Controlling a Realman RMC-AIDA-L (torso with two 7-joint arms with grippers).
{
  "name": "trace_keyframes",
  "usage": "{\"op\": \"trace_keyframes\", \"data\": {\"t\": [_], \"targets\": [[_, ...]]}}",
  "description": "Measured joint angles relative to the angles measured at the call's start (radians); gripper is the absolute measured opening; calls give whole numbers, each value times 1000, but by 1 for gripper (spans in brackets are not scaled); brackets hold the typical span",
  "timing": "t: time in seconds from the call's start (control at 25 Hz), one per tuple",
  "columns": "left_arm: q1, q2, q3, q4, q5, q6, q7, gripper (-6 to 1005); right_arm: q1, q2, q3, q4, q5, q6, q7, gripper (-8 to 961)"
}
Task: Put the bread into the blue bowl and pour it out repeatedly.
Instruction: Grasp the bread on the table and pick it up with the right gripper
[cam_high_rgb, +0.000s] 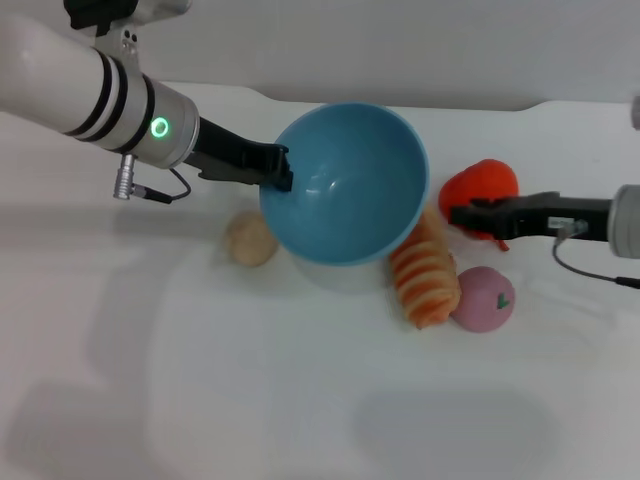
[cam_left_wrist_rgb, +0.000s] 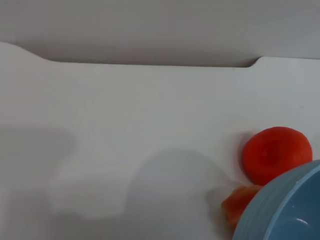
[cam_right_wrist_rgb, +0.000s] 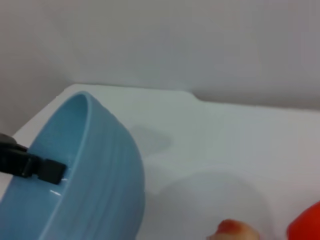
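Lowest in the head view, right of centre, a small pink plastic ball (cam_high_rgb: 483, 299) sits on the white tabletop (cam_high_rgb: 250, 400), touching the far lower end of the orange-brown toy bread loaf with cream ridges (cam_high_rgb: 425, 275). The loaf lies on the table, not in the bowl, its upper end tucked under the bowl's tipped rim, so it looks freshly poured out. To the left of centre a small beige ball (cam_high_rgb: 250, 240) rests just below the bowl's other side.

Above them, at the centre of the frame, the deep light-blue plastic bowl (cam_high_rgb: 348, 182) is lifted and tilted with its empty mouth facing up toward the camera. The left gripper (cam_high_rgb: 280, 168) comes in from the upper left and pinches the bowl's rim, jaws closed on the wall; that grip is what holds the tilt.

At the right edge the right gripper (cam_high_rgb: 462, 216) reaches in over a red round toy fruit (cam_high_rgb: 482, 185), jaws narrow and empty, I judge, waiting near the loaf to pick it up again.
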Motion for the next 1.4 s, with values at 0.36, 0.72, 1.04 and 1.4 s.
{"op": "trace_keyframes", "data": {"t": [0.36,0.72,1.04,1.4], "targets": [[7,-1,2,-1,-2,0,0,20,82,-2,2,65,-178,11,262,495],[3,1,1,-1,1,0,5,20,162,11,-24,172,-188,43,277,591],[8,3,-2,-1,3,3,8,19,206,17,-123,227,-149,132,272,576],[7,5,-7,-1,4,4,9,19,192,19,-246,224,-70,253,255,560]]}}
